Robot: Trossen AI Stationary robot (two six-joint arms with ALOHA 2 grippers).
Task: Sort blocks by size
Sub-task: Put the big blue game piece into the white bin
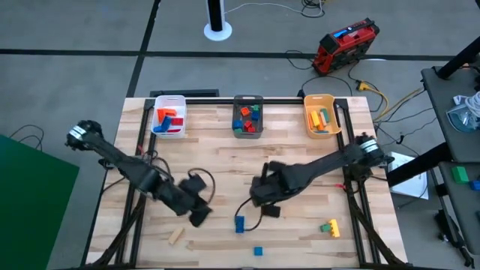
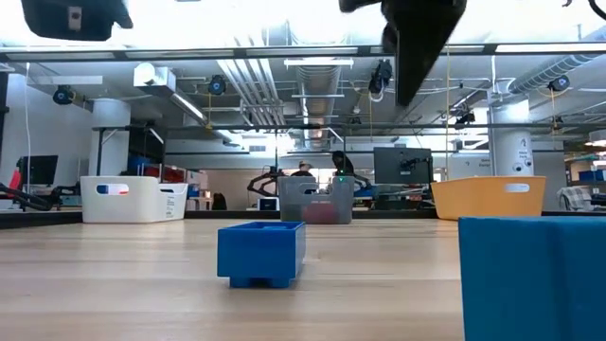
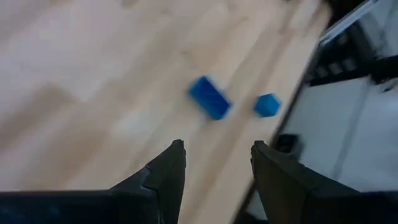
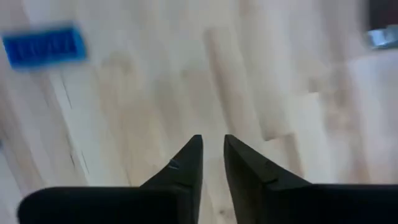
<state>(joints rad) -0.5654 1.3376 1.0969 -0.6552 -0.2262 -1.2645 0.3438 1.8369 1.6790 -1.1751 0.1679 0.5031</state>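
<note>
A small blue cube (image 2: 530,277) is filling the near corner of the low view, sitting right up against the lens at the table's front edge (image 1: 257,250), and just behind it a longer blue block (image 2: 261,252) is lying flat on the wooden table (image 1: 225,161). From above, that blue block (image 1: 240,223) is sitting between the two arms, a little forward of both.

The left gripper (image 3: 214,165) is hovering over bare wood with its fingers spread fairly wide and nothing between them; the blue block (image 3: 209,98) and the blue cube (image 3: 267,104) are lying ahead of its tips, apart from them. In the high view the left gripper (image 1: 199,214) is hanging just to the left of the blue block, with a plain wooden block (image 1: 175,236) lying near it toward the front edge.

The right gripper (image 4: 212,152) is holding its fingers close together, only a narrow slit showing, gripping nothing. The blue block (image 4: 43,45) is lying well off to one side of its tips. From above, the right gripper (image 1: 262,199) is sitting just behind the blue block.

A yellow and green block cluster (image 1: 330,227) is resting at the front right. At the back, the white bin (image 1: 169,117), grey bin (image 1: 247,116) and orange bin (image 1: 322,116) are each holding sorted blocks.
</note>
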